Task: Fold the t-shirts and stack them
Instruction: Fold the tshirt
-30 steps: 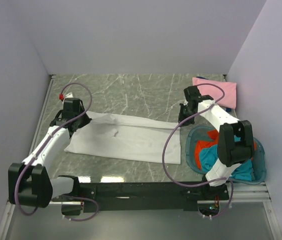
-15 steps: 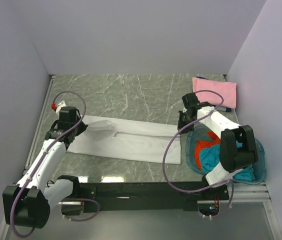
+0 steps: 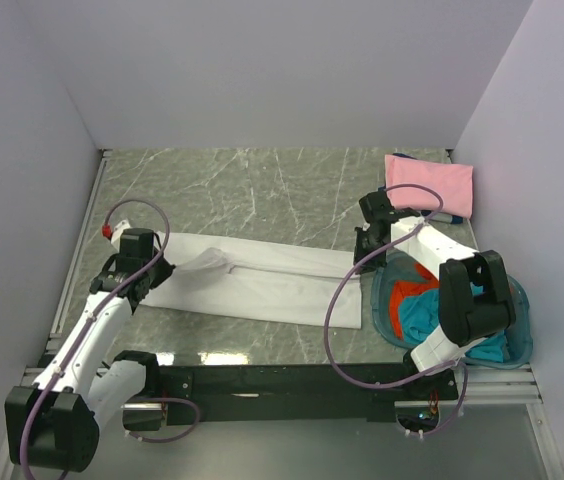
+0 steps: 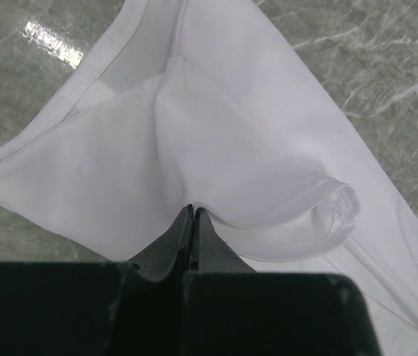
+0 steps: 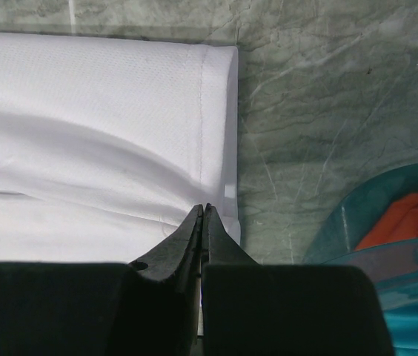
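The white t-shirt (image 3: 262,285) lies on the table as a long strip, folded lengthwise. My left gripper (image 3: 165,267) is shut on a pinch of its cloth at the left end; in the left wrist view (image 4: 193,209) the cloth (image 4: 231,141) bunches up at the tips. My right gripper (image 3: 362,252) is shut on the shirt's right hem, which also shows in the right wrist view (image 5: 202,208), with the shirt (image 5: 83,126) ahead. The folded pink t-shirt (image 3: 430,185) lies at the back right. The teal t-shirt (image 3: 424,320) and the orange-red t-shirt (image 3: 400,298) lie in the basket.
The round translucent blue basket (image 3: 375,300) stands at the right, close to my right arm; its rim shows in the right wrist view (image 5: 357,215). Grey walls close in the marble table (image 3: 262,190) on the left, back and right.
Both grippers have moved toward the near edge, drawing the white shirt's far edge over itself. The shirt is now a narrower strip.
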### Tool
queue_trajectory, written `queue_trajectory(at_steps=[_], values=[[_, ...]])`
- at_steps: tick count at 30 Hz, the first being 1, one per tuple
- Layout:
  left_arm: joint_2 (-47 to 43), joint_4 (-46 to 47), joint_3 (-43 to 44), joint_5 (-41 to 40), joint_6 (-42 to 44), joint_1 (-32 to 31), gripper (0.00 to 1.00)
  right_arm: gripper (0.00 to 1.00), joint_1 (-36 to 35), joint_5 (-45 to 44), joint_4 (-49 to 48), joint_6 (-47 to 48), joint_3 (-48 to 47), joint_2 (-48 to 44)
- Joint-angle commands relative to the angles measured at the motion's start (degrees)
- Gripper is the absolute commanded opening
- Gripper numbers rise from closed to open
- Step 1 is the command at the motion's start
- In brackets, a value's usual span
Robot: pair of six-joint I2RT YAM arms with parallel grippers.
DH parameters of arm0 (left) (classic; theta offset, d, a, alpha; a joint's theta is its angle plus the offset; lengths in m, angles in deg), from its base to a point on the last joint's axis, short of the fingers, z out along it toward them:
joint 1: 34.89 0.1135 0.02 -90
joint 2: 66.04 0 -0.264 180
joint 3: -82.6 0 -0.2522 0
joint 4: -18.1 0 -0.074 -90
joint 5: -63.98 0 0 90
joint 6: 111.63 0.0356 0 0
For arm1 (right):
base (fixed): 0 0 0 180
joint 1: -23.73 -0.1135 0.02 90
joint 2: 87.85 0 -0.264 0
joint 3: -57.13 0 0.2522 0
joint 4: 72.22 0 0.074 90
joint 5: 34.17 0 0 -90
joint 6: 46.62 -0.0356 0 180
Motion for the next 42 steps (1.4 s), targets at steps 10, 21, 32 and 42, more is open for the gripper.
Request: queue_trajectory(at_steps=[10,21,32,42], values=[[-3.20,-1.30,-4.48,2.52,-3.77,-0.27,0.00,0.00,-1.54,-2.12,-0.17,-0.68,-0.69,-0.19],[-1.97,-4.90,-5.80,0.77,-10.01,-0.44,0.00,0.00,-2.07,-3.70,0.70,-0.95,-0.43,0.16],[-7.86,-8.69,-5.53,-5.21,-15.55,-0.53,0.00,0.00,-1.98,-5.37,1.59,-2.09,-0.26,-0.89],[-5.40,-8.34,-6.41,-5.21,-16.34,-0.53,0.00,0.00,-1.90,-4.23,1.41,-1.83,1.32,-2.64]])
